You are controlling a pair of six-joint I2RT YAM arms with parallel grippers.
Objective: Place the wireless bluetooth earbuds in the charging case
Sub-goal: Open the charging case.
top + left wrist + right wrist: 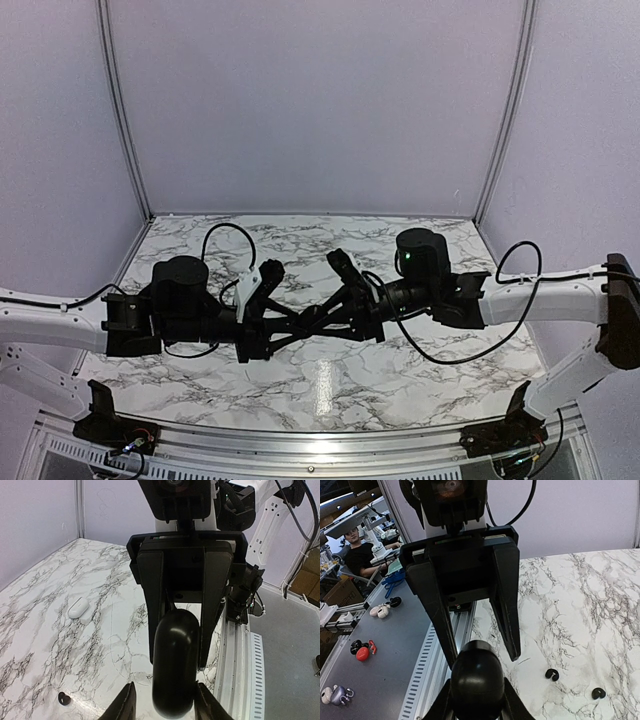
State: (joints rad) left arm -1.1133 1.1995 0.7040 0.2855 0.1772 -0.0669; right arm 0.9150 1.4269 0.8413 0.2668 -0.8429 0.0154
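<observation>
Right pincer clamps the charging case in mid-air, its long axis pointing at the left pincer, which straddles it loosely, a gap on one side. Both earbuds lie below on the worktop; we judge the free left arm should fetch them.

Marble-patterned table — on it lie two black earbuds and a small white oval object.

I see a small white oval case lying on the marble tabletop, toward its far edge. Past the near edge, a grey bench holds a small red piece. A person in black sits behind it.
</observation>
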